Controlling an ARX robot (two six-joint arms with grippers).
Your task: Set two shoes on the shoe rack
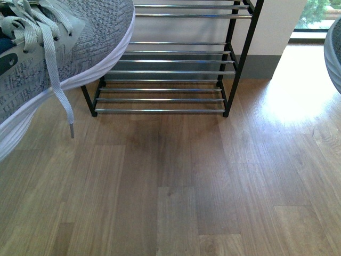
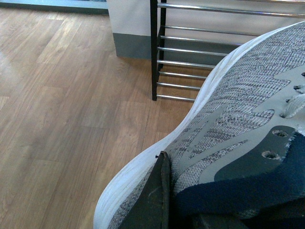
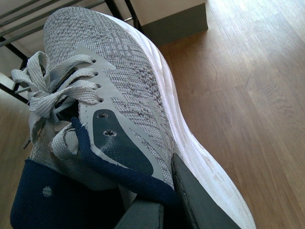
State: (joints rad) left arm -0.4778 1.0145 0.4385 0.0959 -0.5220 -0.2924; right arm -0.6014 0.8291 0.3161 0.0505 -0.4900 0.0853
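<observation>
One grey sneaker is held up in the air by the left end effector. The end effector is closed on the sneaker's side by the dark blue collar, and one dark finger is pressed on the outside. The other grey sneaker is gripped the same way by the right end effector. Both are lifted above the wooden floor, near the black shoe rack. A grey lace is seen hanging from the first one.

Front view looks forward and down across the wooden floor to the shoe rack. Left wrist view sits close against one sneaker, right wrist view against the other sneaker. All three share rack and floor.
</observation>
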